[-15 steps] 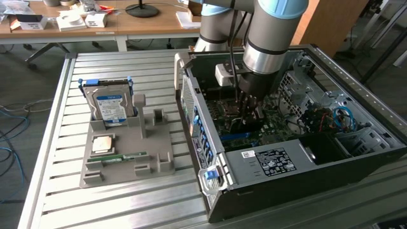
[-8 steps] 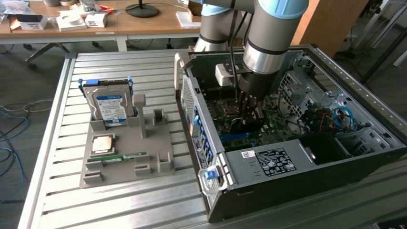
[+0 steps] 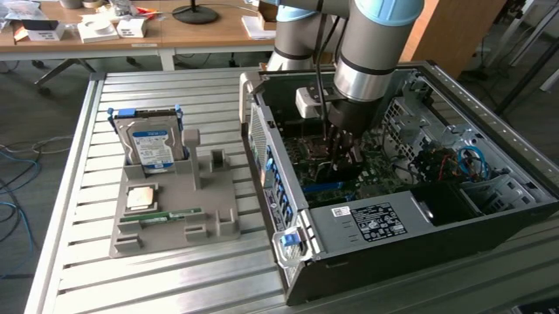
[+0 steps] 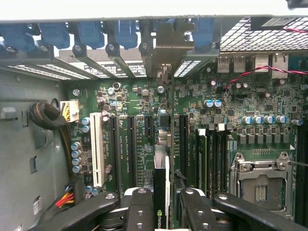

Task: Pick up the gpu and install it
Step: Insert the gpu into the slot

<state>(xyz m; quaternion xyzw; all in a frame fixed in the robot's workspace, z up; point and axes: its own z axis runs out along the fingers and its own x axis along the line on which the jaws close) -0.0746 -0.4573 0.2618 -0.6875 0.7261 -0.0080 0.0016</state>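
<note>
The gpu (image 4: 160, 185) is a thin dark card seen edge-on, with a small green logo near my fingers. My gripper (image 4: 161, 211) is shut on it, one black finger (image 4: 139, 207) on each side. The card's metal bracket (image 4: 166, 45) reaches the rear slot openings of the case. It stands over the green motherboard (image 4: 139, 103), between the long black expansion slots (image 4: 131, 149). I cannot tell whether its edge sits in a slot. In the exterior view my gripper (image 3: 339, 147) reaches down inside the open computer case (image 3: 376, 222).
A white slot (image 4: 97, 149) and a bundle of cables (image 4: 45, 118) lie to one side of the card, memory slots and the CPU socket (image 4: 260, 185) to the other. On the slatted table, a grey holder (image 3: 175, 203) carries a hard drive (image 3: 150, 140) and a green memory stick (image 3: 162, 216).
</note>
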